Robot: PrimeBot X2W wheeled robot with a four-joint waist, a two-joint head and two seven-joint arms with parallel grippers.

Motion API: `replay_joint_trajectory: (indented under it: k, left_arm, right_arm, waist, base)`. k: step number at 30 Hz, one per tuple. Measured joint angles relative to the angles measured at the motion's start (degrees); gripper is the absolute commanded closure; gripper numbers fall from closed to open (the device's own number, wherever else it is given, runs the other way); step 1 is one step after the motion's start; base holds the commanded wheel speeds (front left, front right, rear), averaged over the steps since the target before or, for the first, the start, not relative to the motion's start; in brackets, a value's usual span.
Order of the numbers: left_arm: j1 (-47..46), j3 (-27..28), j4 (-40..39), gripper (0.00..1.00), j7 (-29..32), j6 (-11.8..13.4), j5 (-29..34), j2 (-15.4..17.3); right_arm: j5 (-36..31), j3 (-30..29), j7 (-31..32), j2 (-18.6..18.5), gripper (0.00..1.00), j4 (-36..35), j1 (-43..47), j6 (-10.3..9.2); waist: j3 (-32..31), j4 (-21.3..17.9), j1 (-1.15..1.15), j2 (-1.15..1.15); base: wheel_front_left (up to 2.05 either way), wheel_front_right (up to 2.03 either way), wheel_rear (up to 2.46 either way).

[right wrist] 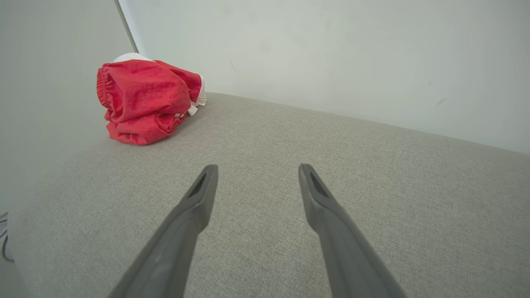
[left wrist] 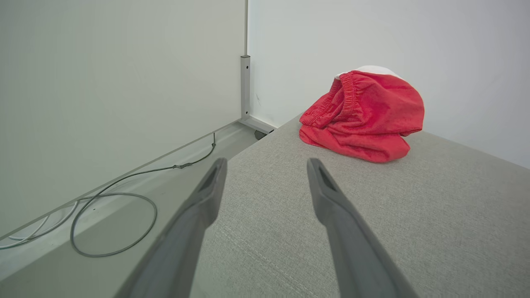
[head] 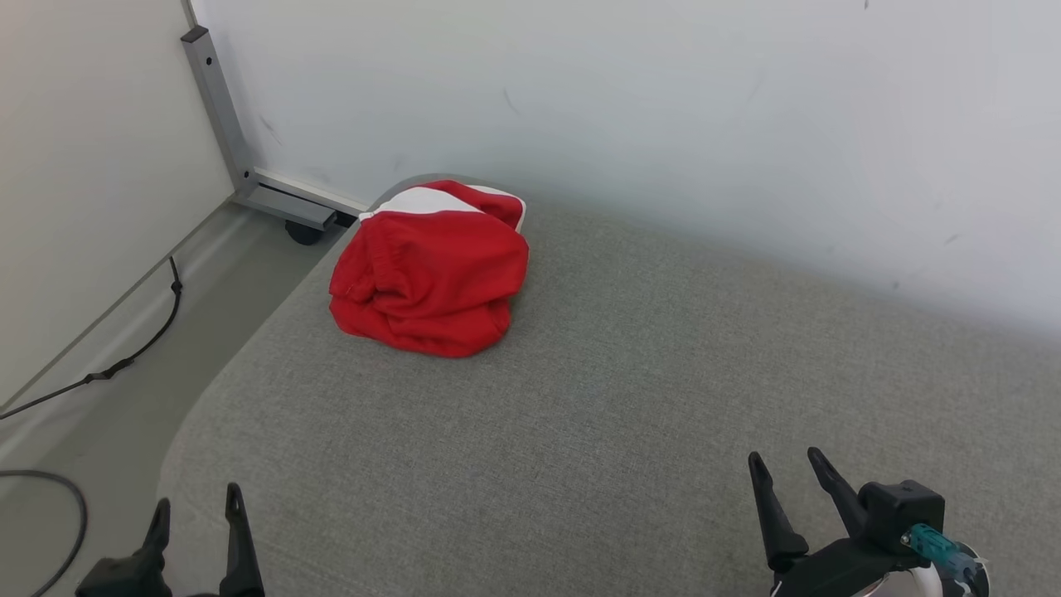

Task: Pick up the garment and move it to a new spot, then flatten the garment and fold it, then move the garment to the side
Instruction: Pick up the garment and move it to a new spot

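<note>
Here, the left gripper (head: pixel 199 497) and right gripper (head: pixel 785 456) hang spread wide and empty above the near edge of the grey surface (head: pixel 580 431). Well ahead, a crumpled red-and-white garment (head: pixel 431 282) lies at its far left corner, near the wall (head: pixel 663 99).

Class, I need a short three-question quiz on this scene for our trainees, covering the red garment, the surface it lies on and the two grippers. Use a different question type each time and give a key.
1. Multiple choice: where does the crumpled red fabric garment with a white panel lie on the grey woven fabric surface?
A. near its far left corner
B. between the two grippers
C. at its right edge

2. True or false: the garment is spread flat and neatly folded.

3. Fill the gap: the left gripper and the right gripper both stand ____ and hold nothing.

Key: 1 A; 2 false; 3 open.
</note>
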Motion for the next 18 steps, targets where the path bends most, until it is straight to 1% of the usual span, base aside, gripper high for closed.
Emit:
replay_joint_trajectory:
  k: [11, 13, 15, 18]
  left_arm:
    - [0.73, 0.05, -0.36, 0.00, 0.68, 0.00, -0.32, -0.05]
    - [0.35, -0.69, -0.34, 0.00, 0.91, -0.01, -0.13, -0.02]
    - [-0.75, -1.94, -0.14, 0.00, 1.21, -0.26, 0.19, 0.01]
    - [-4.81, -2.56, 0.86, 0.00, 1.79, -1.30, 0.19, 0.52]
  right_arm:
    - [-0.02, 0.30, 0.08, -0.07, 0.00, 0.27, -0.01, 0.19]
    - [-0.29, 0.44, 0.27, -0.08, 0.00, 0.27, -0.12, 0.20]
    - [-0.43, 0.67, 0.56, -0.10, 0.00, 0.29, -0.50, 0.23]
    - [-0.68, 1.04, 0.84, -0.12, 0.00, 0.32, -1.65, 0.69]
  waist:
    - [-0.42, -0.13, 0.00, 0.00]
    - [-0.30, -0.45, 0.00, 0.00]
    - [-0.11, -0.81, 0.00, 0.00]
    - [0.19, -1.63, 0.00, 0.00]
  base:
    - [0.00, 0.00, 0.00]
    - [0.00, 0.00, 0.00]
    - [0.00, 0.00, 0.00]
    - [0.00, 0.00, 0.00]
